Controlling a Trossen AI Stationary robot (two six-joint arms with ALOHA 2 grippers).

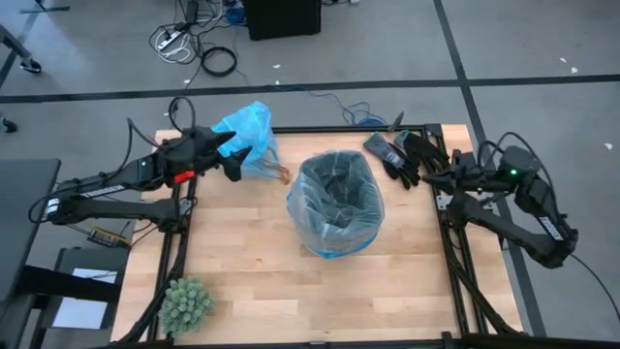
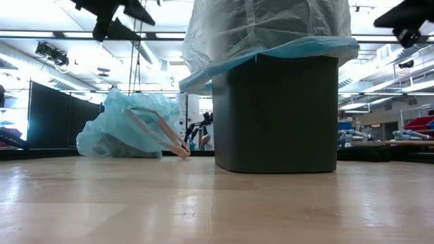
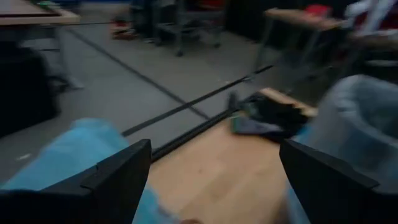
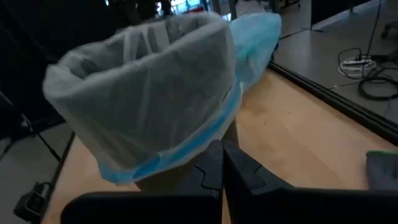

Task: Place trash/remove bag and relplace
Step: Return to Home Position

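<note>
The bag (image 1: 250, 128), crinkly sky-blue plastic, lies slumped near the dark bin (image 2: 274, 115).

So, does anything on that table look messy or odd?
The blue bag lies slumped on its side at the table edge by the left gripper, something brownish poking out. The liner over the bin sits unevenly, its rim sagging on one side.

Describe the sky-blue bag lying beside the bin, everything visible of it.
The sky-blue bag is thin, crinkly, semi-opaque plastic, bulging and slumped on the wooden table near its far left corner, apart from the bin. Pinkish strips poke out low on its bin side. The open left gripper hangs above, not touching.
</note>
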